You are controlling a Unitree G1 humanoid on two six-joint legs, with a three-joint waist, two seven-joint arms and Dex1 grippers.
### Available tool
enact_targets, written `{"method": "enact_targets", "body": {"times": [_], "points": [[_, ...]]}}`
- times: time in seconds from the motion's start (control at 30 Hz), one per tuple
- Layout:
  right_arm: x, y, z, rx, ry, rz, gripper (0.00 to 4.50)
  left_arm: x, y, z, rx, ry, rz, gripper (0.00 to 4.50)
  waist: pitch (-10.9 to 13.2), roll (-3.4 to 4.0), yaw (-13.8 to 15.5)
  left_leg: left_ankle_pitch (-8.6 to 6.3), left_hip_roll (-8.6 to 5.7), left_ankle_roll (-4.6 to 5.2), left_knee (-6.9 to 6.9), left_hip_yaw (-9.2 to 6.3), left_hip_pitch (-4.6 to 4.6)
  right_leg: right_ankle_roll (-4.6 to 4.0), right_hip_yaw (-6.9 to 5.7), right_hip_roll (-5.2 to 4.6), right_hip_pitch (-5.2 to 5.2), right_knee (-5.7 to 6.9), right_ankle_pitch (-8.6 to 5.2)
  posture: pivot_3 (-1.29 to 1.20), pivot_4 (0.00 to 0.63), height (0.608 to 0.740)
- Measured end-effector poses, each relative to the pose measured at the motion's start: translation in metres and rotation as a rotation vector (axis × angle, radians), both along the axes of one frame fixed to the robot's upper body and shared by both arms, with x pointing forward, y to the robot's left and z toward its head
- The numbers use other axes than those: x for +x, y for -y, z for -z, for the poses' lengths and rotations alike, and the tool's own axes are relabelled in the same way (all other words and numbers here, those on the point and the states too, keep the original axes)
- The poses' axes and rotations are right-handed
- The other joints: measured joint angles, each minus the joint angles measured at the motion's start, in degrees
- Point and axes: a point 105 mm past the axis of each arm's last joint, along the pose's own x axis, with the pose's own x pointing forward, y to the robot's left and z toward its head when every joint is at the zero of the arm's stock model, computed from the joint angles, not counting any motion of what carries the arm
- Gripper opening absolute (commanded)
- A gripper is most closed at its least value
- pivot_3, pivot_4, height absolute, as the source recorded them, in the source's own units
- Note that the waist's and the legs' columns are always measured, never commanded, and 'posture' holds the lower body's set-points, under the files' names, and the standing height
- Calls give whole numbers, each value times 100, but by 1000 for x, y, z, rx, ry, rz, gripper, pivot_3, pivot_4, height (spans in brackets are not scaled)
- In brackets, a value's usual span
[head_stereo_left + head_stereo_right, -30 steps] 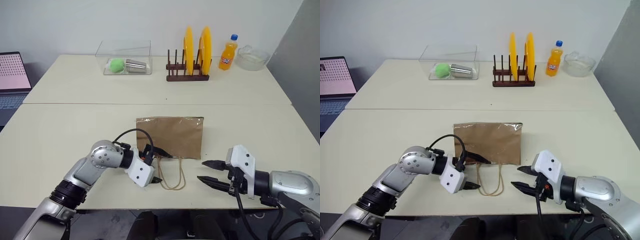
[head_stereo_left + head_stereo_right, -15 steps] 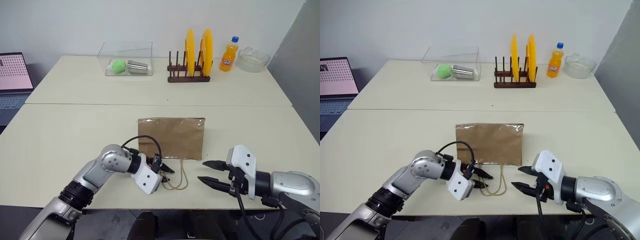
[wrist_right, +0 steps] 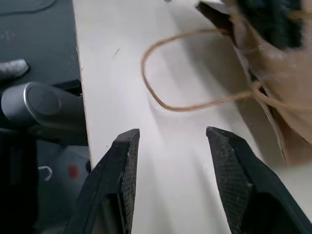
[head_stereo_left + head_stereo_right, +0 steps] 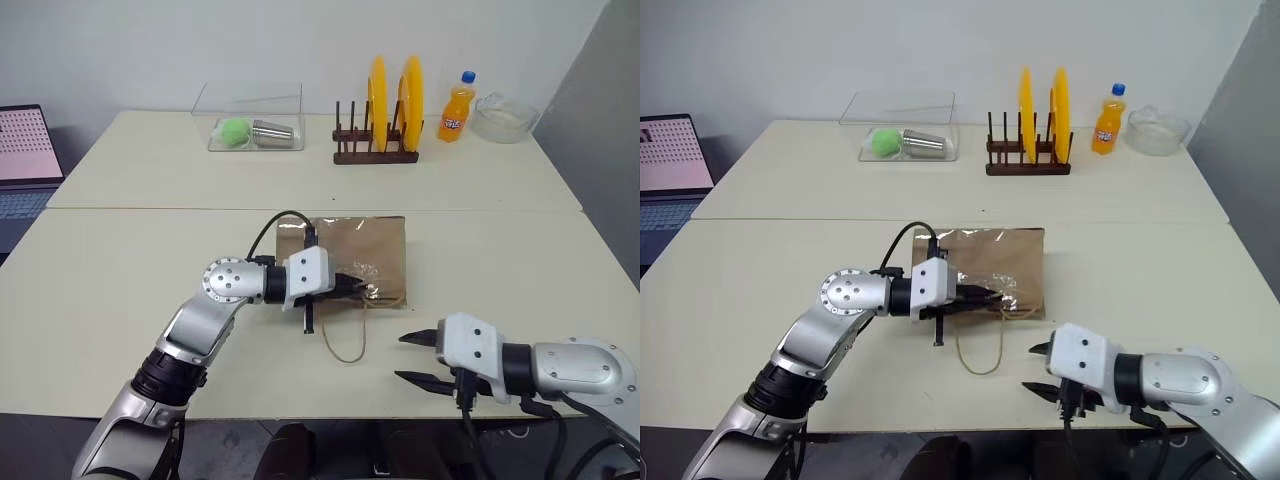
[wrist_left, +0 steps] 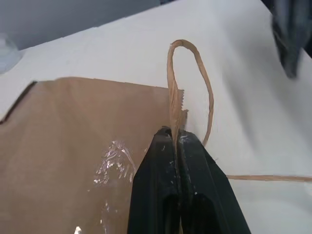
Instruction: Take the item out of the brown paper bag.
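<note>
The brown paper bag (image 4: pixel 372 248) lies flat in the middle of the near table, mouth toward me. My left gripper (image 4: pixel 356 289) reaches in from the left over the bag's mouth and is shut on one thin tan loop handle (image 5: pixel 171 97), which rises out between the black fingers (image 5: pixel 158 165). The second handle (image 4: pixel 345 340) lies slack on the table in front of the bag. My right gripper (image 4: pixel 400 358) hovers open near the table's front edge, to the right of that loop, with nothing between its fingers. The item is hidden.
On the far table stand a clear plastic box (image 4: pixel 250 118) holding a green ball and a metal cup, a wooden rack with yellow plates (image 4: pixel 375 125), an orange soda bottle (image 4: pixel 456 108) and a glass bowl (image 4: pixel 505 118). A laptop (image 4: pixel 25 160) sits far left.
My left gripper rose and swung in over the bag's mouth, then went from open to shut on the bag's handle. The right gripper rolled a little in place.
</note>
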Motion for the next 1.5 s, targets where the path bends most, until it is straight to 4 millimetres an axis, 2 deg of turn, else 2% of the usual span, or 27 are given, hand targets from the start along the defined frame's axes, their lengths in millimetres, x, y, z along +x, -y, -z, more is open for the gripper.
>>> {"method": "enact_targets", "body": {"times": [0.1, 0.27, 0.4, 0.5, 0.63, 0.67, 1.0, 1.2, 1.5], "points": [[10, -10, 5, -11, 62, -42, 2282, 4, 0, -9, -16, 14, -11, 27, 0, 0, 1, 1, 0, -1, 0, 2, -1, 0, 3, 0, -1, -1, 0, 0, 150, 740], [33, -26, 18, -39, 164, -73, 2282, 4, 0, -9, -12, 13, -4, 27, 0, 0, 4, 2, 0, -3, -1, 0, -4, -1, 5, -1, -6, 0, 0, 0, 150, 740], [43, -39, 27, -63, 212, -109, 2282, 2, 0, -8, -6, 11, 7, 27, 0, 0, 6, 2, -1, -4, 1, 1, -5, -2, 6, -3, -7, 1, 1, 0, 150, 740], [46, -43, 40, -93, 210, -133, 1652, 2, 0, -8, -7, 11, 6, 0, 0, 1, 6, 2, -2, -3, 1, 1, -5, -2, 6, -3, -7, 1, 1, 0, 150, 740], [49, -39, 53, -128, 199, -139, 218, 4, 0, -10, -17, -3, -8, 0, 0, 0, 7, 2, -2, -3, 2, 0, -5, -3, 6, -3, -7, 2, 1, 0, 150, 740], [50, -38, 56, -134, 198, -138, 56, 6, 1, -11, -23, -6, -15, 0, 0, 0, 7, 2, -2, -3, 2, 0, -5, -3, 6, -3, -7, 3, 1, 0, 150, 740], [45, -38, 67, -144, 185, -141, 56, 21, 7, -43, -102, -28, -52, 0, 0, 0, 8, 2, -3, -3, 4, 0, -6, -3, 6, -3, -7, 4, 1, 0, 150, 740], [43, -37, 69, -155, 195, -147, 56, 39, 11, -93, -191, 18, -83, 0, -1, 0, 7, 2, -3, -4, 5, 0, -3, -2, 5, -3, -5, 6, 1, 0, 150, 740], [42, -38, 69, -161, 220, -150, 56, 74, 0, -128, -270, 14, -183, 0, -1, 0, 5, 7, -3, -13, 5, 0, -1, -2, 6, -3, -5, 6, 1, 0, 150, 740]]}}
